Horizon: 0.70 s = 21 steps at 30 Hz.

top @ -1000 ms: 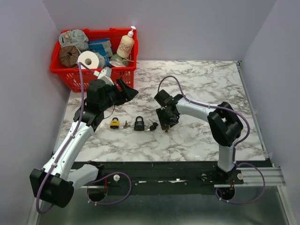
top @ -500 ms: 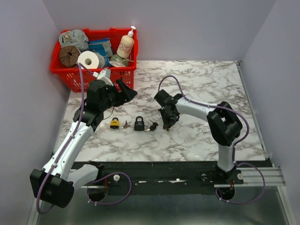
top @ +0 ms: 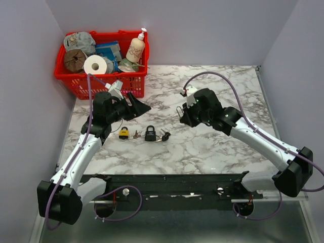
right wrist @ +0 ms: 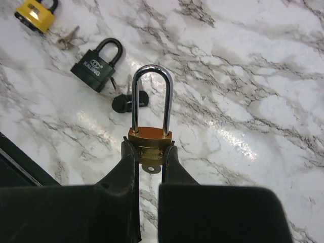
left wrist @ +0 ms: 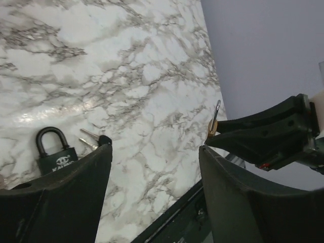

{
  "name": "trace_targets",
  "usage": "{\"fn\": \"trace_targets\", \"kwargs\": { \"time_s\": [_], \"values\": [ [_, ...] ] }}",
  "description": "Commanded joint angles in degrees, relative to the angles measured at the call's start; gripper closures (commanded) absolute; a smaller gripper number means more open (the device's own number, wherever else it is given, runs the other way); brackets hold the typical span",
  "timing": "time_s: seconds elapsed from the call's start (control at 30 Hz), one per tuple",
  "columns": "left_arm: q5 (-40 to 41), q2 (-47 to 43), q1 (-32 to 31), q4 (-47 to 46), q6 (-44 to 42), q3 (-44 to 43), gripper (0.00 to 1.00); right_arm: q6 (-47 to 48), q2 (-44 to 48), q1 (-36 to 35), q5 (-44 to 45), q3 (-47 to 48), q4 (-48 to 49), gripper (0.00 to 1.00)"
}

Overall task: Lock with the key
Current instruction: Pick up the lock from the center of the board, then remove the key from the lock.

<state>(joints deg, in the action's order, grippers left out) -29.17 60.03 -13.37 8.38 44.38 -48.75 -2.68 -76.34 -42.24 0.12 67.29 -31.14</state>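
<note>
My right gripper (right wrist: 149,152) is shut on a brass padlock (right wrist: 149,143) and holds it above the table, its long steel shackle pointing away from the wrist. A small silver key head (right wrist: 150,168) shows under the lock body between the fingers. In the top view this gripper (top: 185,115) hangs over the table's middle. My left gripper (top: 144,107) is open and empty, in the air just left of it. The left wrist view shows the open left gripper (left wrist: 156,147) with the brass padlock (left wrist: 213,126) beyond it.
On the marble lie a black padlock (top: 150,133) with black-headed keys (top: 164,135), and a yellow padlock (top: 124,133) with small keys (top: 136,134). A red basket (top: 104,81) of household items stands at the back left.
My right arm has swung up and to the right, lifting the brass padlock off the table near the black-headed keys. My left gripper has shifted slightly right.
</note>
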Motion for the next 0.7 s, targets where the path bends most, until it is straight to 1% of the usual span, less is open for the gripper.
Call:
{"fn": "trace_targets", "kwargs": {
  "time_s": [0.0, 0.07, 0.13, 0.2, 0.33, 0.4, 0.43, 0.5, 0.6, 0.67],
  "values": [
    [-1.25, -0.09, -5.33, -16.27, 9.05, 2.61, 0.25, -2.24, -0.30, 0.05, -2.32, 3.28, 1.17, 0.99],
    [0.25, 1.92, -7.45, -17.95, 9.84, 2.17, 0.25, -3.56, -0.66, 0.05, -2.75, 4.86, 1.16, 0.99],
    [1.30, 3.51, -9.82, -21.20, 11.95, 1.82, 0.25, -4.09, -1.27, 0.05, -4.86, 5.92, 0.99, 0.99],
    [2.88, 6.14, -11.50, -22.09, 12.31, 1.12, 0.25, -4.79, -1.36, -0.12, -7.14, 6.97, 0.90, 0.99],
    [4.12, 10.27, -14.23, -23.85, 13.80, -0.64, 0.30, -5.76, -0.84, -0.83, -9.87, 7.59, 1.34, 1.00],
    [4.38, 11.85, -15.55, -24.38, 13.80, -1.43, 0.31, -5.85, -0.48, -1.44, -10.49, 7.60, 1.60, 0.99],
    [4.47, 12.21, -15.81, -24.90, 13.89, -1.78, 0.35, -5.85, -0.39, -1.62, -10.58, 7.60, 1.52, 1.00],
    [4.56, 13.09, -16.69, -25.17, 13.98, -2.31, 0.37, -5.94, -0.13, -1.97, -10.84, 7.60, 1.60, 0.99],
    [5.00, 13.80, -17.48, -25.78, 14.77, -2.31, 0.44, -6.20, -0.13, -2.23, -10.75, 7.60, 1.69, 0.99],
    [5.35, 14.15, -17.83, -25.87, 15.47, -2.14, 0.53, -6.55, -0.22, -2.32, -10.58, 7.68, 1.78, 0.99]
  ]
}}
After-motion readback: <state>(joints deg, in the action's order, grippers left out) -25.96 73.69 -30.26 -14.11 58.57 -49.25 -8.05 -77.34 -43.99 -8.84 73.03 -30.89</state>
